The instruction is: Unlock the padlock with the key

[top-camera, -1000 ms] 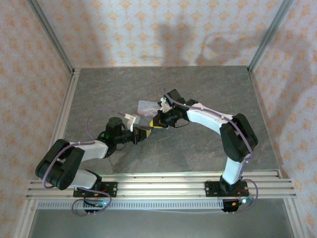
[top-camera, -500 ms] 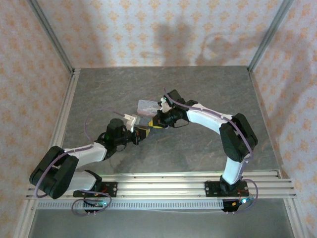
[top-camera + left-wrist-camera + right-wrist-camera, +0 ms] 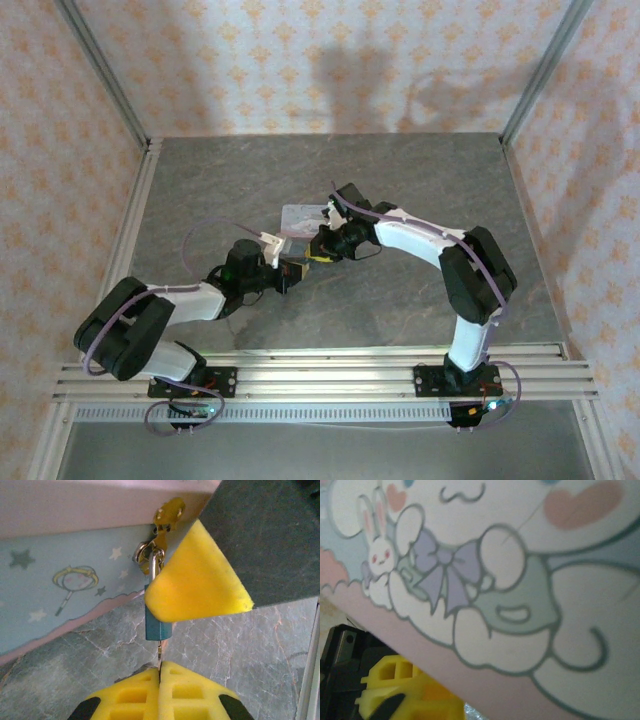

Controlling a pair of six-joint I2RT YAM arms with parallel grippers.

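The grey table (image 3: pixel 420 190) carries, near its middle, a pastel-blue cartoon tin (image 3: pixel 303 218), closed, its contents hidden. The right tool (image 3: pixel 322 243) sits against the tin, and whether it grips I cannot tell. The left tool (image 3: pixel 160 672) is clenched. The teal padlock (image 3: pixel 158 625) hangs from the tin's hasp (image 3: pixel 167 515), and the key (image 3: pixel 159 655), pinched in the left tool, meets the padlock's underside.

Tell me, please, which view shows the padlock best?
The left wrist view: the padlock hangs close up from the tin's clasp, partly behind a yellow finger. In the top external view it is too small to tell; the right wrist view faces the tin's cartoon picture.
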